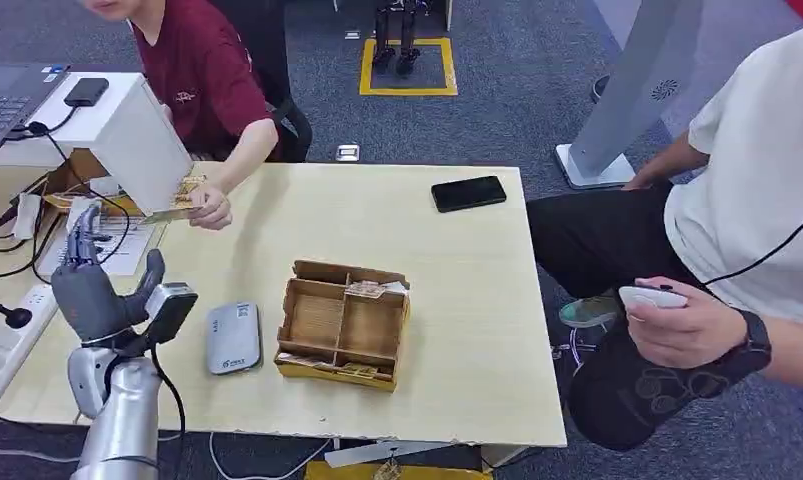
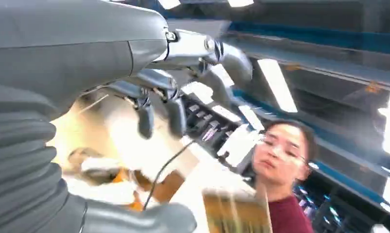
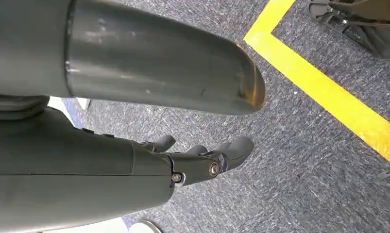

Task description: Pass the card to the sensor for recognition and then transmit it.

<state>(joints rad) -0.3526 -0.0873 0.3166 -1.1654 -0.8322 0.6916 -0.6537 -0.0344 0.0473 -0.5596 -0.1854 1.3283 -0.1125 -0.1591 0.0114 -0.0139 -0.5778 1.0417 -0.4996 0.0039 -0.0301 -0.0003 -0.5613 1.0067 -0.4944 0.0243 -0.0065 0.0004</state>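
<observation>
Left hand (image 1: 89, 288) raised near table's left edge, fingers spread, holding nothing. Card (image 1: 173, 213) in person's hand (image 1: 209, 207), well apart from it. Card reader (image 1: 232, 338) on table (image 1: 477, 300) beside wooden organizer (image 1: 343, 325). Right hand (image 3: 202, 158) hangs over carpet, loosely curled, holding nothing. Judgement: handover looks done; lower arm slowly, avoid cables.

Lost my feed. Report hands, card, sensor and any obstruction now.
Left hand raised, open, holding nothing. Right hand hanging over the floor, holding nothing. Card in a person's hand at the table's far left. Sensor unobstructed beside the wooden box.
</observation>
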